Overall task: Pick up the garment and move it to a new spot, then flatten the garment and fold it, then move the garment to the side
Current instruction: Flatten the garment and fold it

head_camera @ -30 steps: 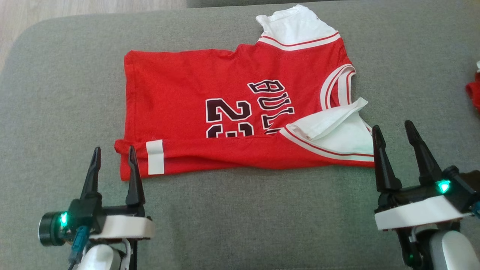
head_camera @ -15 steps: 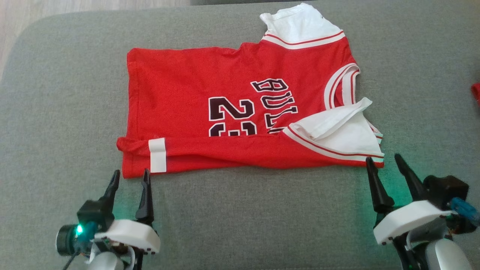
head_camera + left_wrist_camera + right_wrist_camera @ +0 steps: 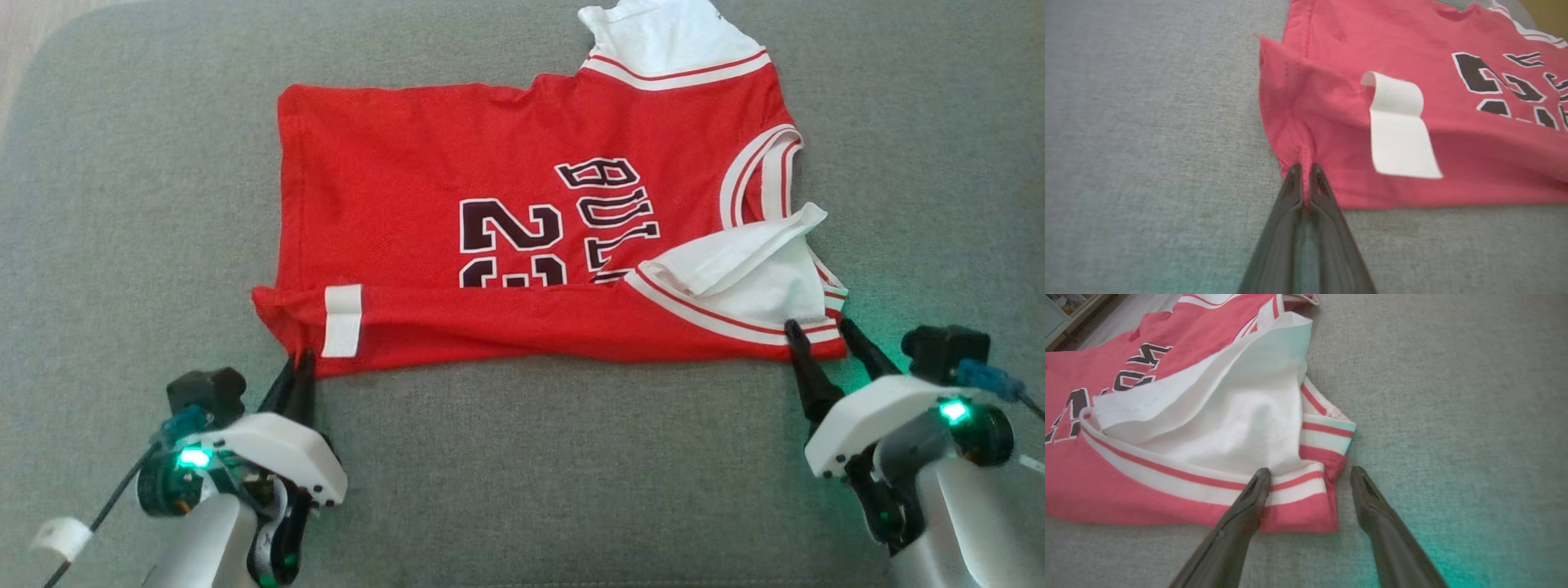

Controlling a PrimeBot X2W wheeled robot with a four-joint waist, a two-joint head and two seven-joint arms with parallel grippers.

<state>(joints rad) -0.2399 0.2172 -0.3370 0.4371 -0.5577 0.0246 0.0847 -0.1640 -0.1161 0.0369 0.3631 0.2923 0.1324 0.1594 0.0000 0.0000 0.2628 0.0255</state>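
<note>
Fold step. Garment (image 3: 522, 204) flat on grey cushion (image 3: 522, 474). Left gripper (image 3: 298, 367) pinches its 7 o'clock hem corner; right gripper (image 3: 818, 324) apart, straddling the 4 o'clock sleeve corner (unclamped). Next: close right, lift both evenly.

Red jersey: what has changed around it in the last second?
Both arms reached forward to the jersey. The left gripper closed its jaws on its near-left corner; the right gripper straddles the near-right corner, jaws open. The jersey stays partly folded on the grey cushion.
</note>
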